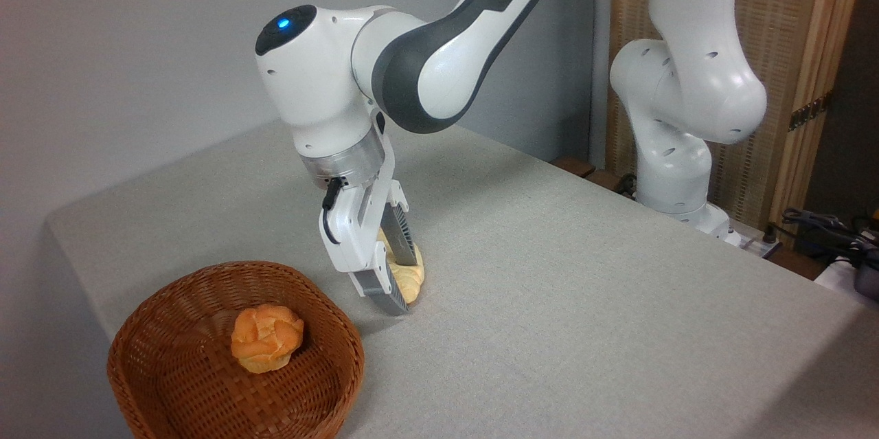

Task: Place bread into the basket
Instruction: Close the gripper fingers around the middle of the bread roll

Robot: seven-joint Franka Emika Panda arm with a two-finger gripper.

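The bread (pixel 412 279), a pale golden ridged roll, lies on the grey table just right of the basket. My gripper (pixel 401 284) comes down over it with one finger in front and one behind, not yet gripping it. Part of the roll is hidden by the front finger (pixel 382 291). The roll still rests on the tabletop. The basket (pixel 154 301), brown woven wicker, stands at the near left corner of the table.
A small round orange knotted bun (pixel 266 338) sits inside the basket. The arm's white base (pixel 676 171) stands at the table's far right edge, with cables (pixel 824 226) beyond it. The grey table (pixel 584 301) stretches to the right of the roll.
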